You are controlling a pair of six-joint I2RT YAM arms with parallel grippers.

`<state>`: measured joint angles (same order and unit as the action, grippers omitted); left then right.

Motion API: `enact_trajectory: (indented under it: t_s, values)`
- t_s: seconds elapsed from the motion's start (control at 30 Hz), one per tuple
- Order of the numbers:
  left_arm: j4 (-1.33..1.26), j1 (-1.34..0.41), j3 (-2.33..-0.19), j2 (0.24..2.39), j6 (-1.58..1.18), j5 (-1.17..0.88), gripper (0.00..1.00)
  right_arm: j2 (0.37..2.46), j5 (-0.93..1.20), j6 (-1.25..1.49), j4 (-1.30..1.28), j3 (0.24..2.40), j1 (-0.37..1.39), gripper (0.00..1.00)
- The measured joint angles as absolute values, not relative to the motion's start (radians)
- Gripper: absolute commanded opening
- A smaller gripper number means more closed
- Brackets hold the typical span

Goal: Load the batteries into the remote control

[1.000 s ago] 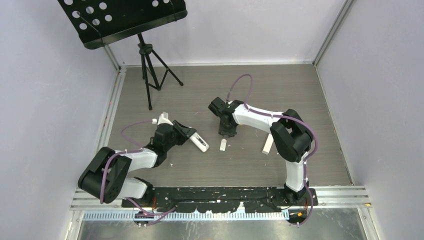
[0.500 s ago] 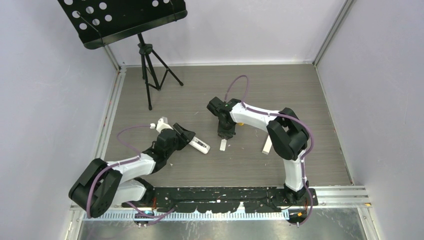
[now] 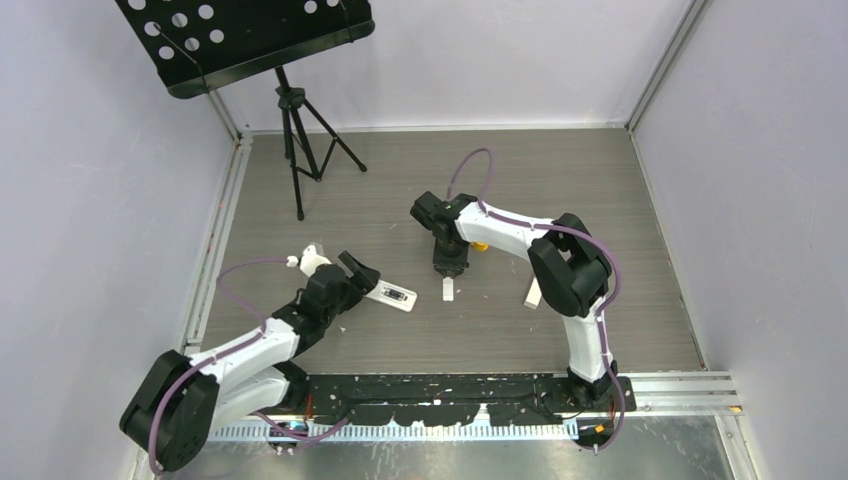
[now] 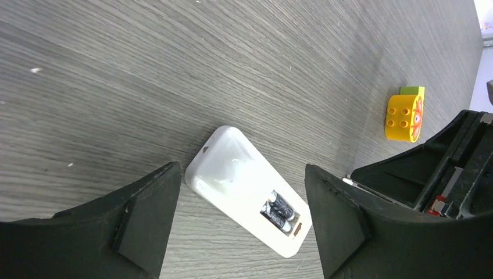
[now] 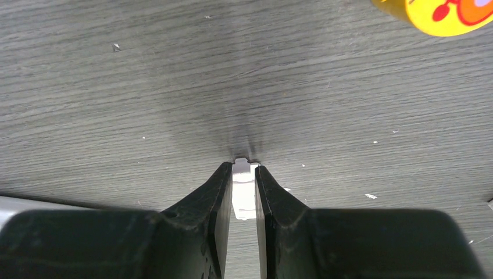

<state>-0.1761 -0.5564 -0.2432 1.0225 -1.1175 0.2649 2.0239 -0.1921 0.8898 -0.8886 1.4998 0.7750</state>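
Pinching thin white cover in near-shut right gripper, 3 o'clock of unheld remote; left gripper wide open, empty; could drop cover or jolt batteries out

You see a white remote with dark batteries, a white cover piece, an orange-yellow toy, a lime-green block, black fingers, and a grey wood-grain surface.

— What stands at the far left corner of the bench?
— A black perforated music stand on a tripod.
— And the orange-yellow toy block?
— Well to the right of the stand, with a lime-green block right against it.
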Motion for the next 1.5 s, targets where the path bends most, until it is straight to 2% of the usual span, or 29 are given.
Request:
enact_trajectory:
  t_s: [0.2,0.47,0.67,0.83,1.17,1.5]
  values:
    - [-0.069,-0.556,-0.243,0.915,-1.110,0.290,0.87,2.036,-0.187,0.879,-0.900,1.515,0.775,0.29]
    - [-0.016,-0.556,-0.244,0.848,-1.086,0.295,0.90,2.057,-0.159,0.857,-0.918,1.532,0.765,0.29]
    - [0.000,-0.556,-0.247,0.832,-1.065,0.296,0.90,2.075,-0.143,0.840,-0.929,1.551,0.761,0.16]
    - [0.025,-0.556,-0.260,0.797,-1.055,0.297,0.90,2.076,-0.144,0.841,-0.935,1.555,0.759,0.01]
    - [0.028,-0.556,-0.266,0.748,-1.000,0.265,0.90,2.040,-0.151,0.860,-0.878,1.502,0.759,0.00]
    - [-0.185,-0.556,-0.299,0.890,-0.932,0.013,0.90,1.858,-0.130,0.878,-0.715,1.362,0.759,0.00]
